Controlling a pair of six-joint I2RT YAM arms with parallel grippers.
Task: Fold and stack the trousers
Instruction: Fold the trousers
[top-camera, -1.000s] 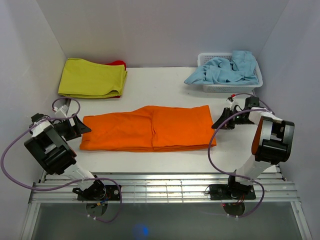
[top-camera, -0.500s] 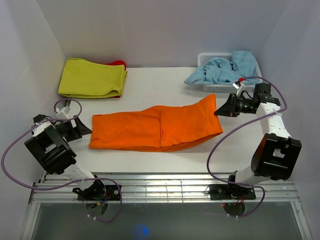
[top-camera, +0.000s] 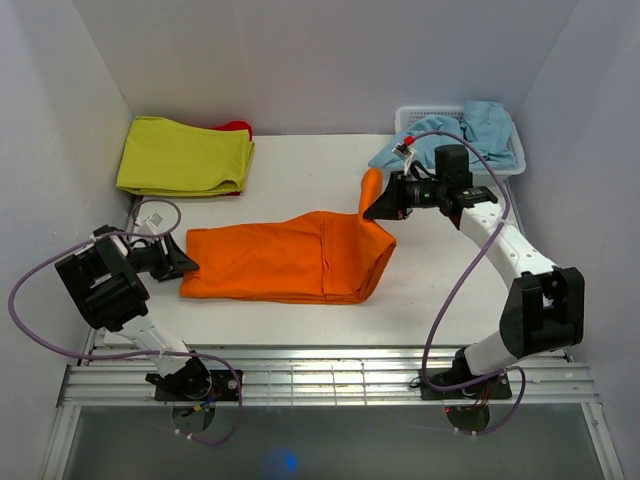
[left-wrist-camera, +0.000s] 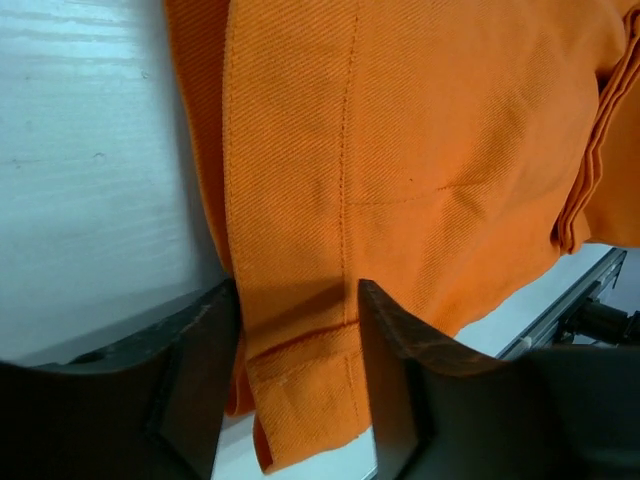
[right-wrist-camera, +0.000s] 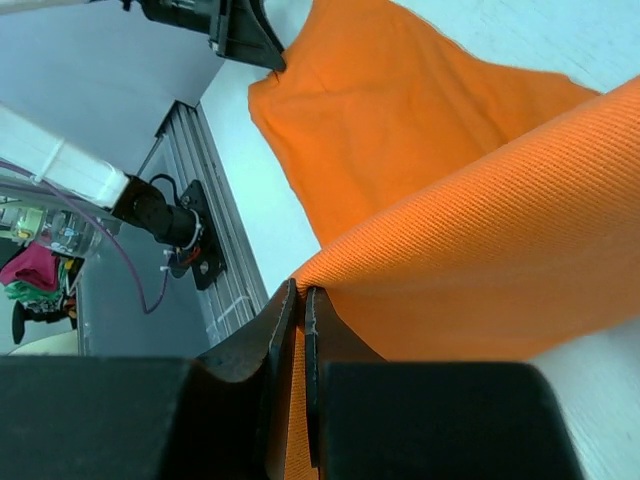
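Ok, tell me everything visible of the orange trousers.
The bright orange twill trousers lie folded lengthwise on the white table, with stitched seams showing. The right gripper pinches their right end, which is lifted off the table and curls back toward the left. The left gripper straddles the left hem, its fingers apart on either side.

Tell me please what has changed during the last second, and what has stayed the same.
The right hand, shut on the right end of the trousers, lifted that end and carried it left, starting a fold. The left hand moved in to the left hem, which now lies between its fingers, not yet pinched. The yellow-green cloth, the light blue garment and its basket stayed where they were.
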